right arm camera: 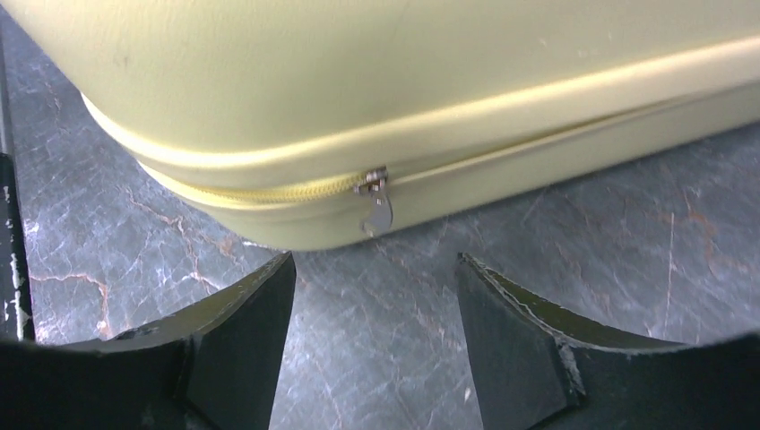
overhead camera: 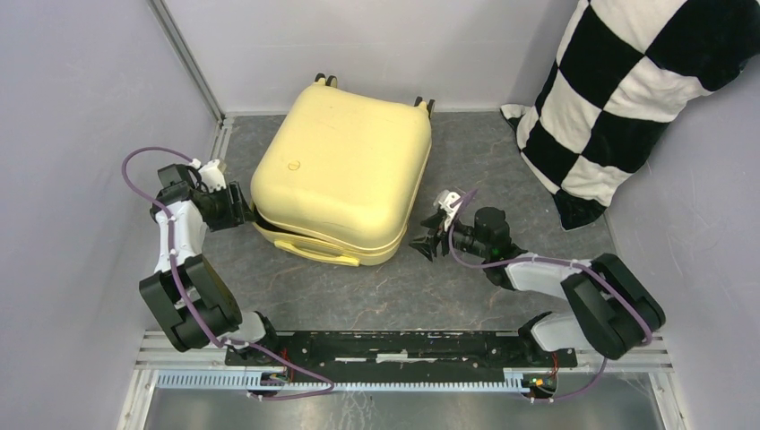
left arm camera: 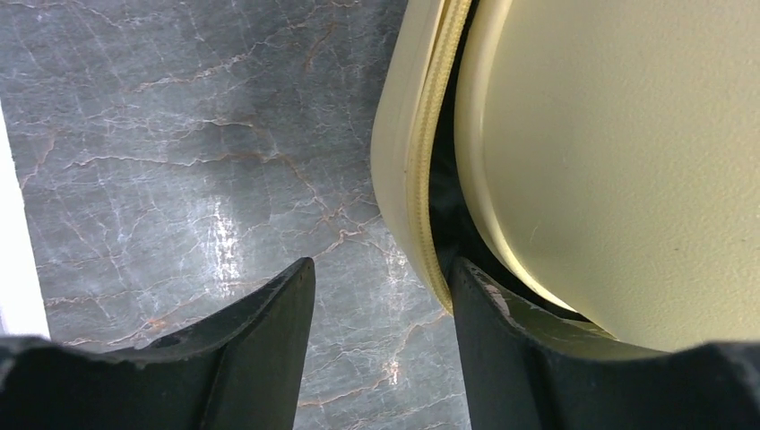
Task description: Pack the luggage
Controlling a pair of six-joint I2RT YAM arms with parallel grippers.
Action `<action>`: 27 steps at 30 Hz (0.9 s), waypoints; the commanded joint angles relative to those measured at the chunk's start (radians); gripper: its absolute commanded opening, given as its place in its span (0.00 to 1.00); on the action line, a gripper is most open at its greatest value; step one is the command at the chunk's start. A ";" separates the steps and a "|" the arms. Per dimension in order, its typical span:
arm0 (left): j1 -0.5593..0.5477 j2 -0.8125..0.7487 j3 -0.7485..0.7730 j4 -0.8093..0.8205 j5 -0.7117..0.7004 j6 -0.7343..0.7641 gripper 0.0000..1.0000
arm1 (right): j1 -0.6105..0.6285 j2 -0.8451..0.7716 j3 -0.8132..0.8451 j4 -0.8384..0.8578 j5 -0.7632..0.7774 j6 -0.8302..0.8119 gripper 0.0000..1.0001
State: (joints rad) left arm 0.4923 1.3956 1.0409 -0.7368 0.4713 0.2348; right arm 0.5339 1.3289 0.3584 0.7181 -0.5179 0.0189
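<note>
Lying flat on the tabletop (overhead camera: 502, 152), the luggage (overhead camera: 341, 170) gapes at its seam (left arm camera: 428, 161) beside the wide-open left gripper (left arm camera: 384, 278), while the wide-open right gripper (right arm camera: 376, 269) risks shoving it and missing the zipper pull (right arm camera: 376, 210).

This is a robotics lab test cell. Plain pale-lilac wall panels (overhead camera: 81, 90) and a bare aluminium corner post (overhead camera: 190, 63) box in a grey marble-patterned counter (overhead camera: 376, 291). The left robot arm (overhead camera: 184, 237) and the right robot arm (overhead camera: 538, 273), both black and white with purple cables (overhead camera: 125, 168), are mounted by a slotted metal rail (overhead camera: 403, 382) at the near edge. A pale-yellow hard-shell suitcase (overhead camera: 345, 170) and a black-and-white checkered pillow (overhead camera: 618, 98) serve as staged props.
</note>
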 commanded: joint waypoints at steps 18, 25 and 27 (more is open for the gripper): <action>0.003 0.071 0.033 -0.047 0.203 0.104 0.26 | -0.002 0.251 0.115 0.337 -0.135 0.025 0.39; 0.002 0.095 0.023 -0.048 0.257 0.120 0.05 | 0.001 0.231 0.070 0.437 -0.126 0.082 0.05; 0.002 0.094 0.013 -0.044 0.273 0.123 0.03 | 0.008 0.209 0.049 0.442 -0.119 0.086 0.02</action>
State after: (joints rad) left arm 0.5079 1.4628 1.0687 -0.7795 0.6586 0.2905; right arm 0.5308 1.5772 0.4213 1.0142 -0.6582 0.0837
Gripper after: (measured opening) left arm 0.247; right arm 0.049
